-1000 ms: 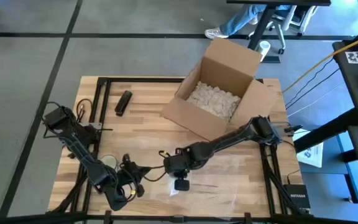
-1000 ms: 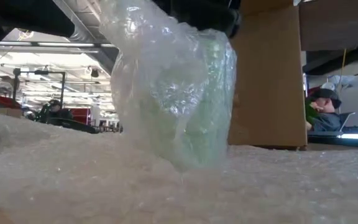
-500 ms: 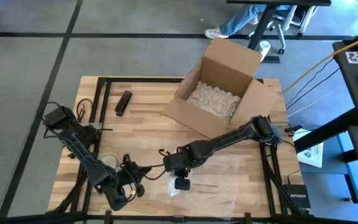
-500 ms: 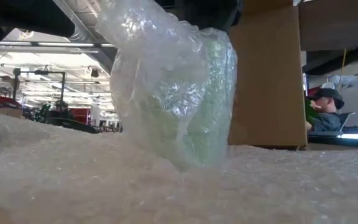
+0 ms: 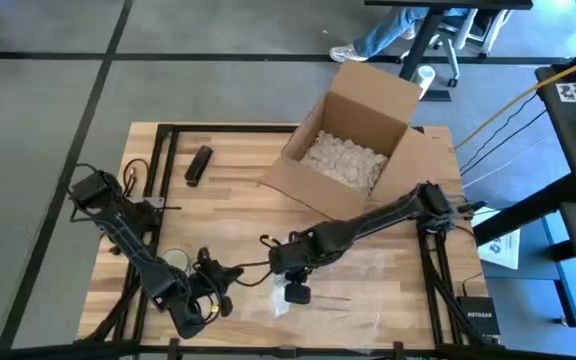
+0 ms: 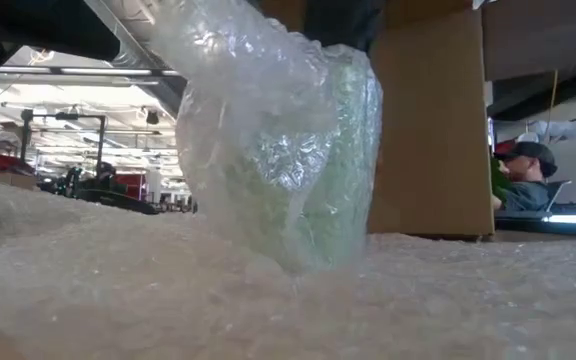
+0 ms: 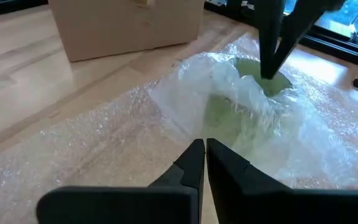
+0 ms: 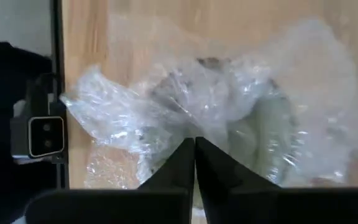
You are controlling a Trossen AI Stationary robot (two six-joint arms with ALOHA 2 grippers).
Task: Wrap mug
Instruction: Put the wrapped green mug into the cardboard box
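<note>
Currently the green mug (image 7: 247, 102) stands on the bubble wrap sheet (image 7: 92, 155) near the front edge of the table (image 5: 228, 200), partly covered. The right hand (image 8: 194, 152), fingers pressed together on a fold of wrap, holds it over the mug. The left hand (image 7: 205, 155) waits just left of the mug, fingers together and empty. The far side remains uncovered; closing the wrap is left.
</note>
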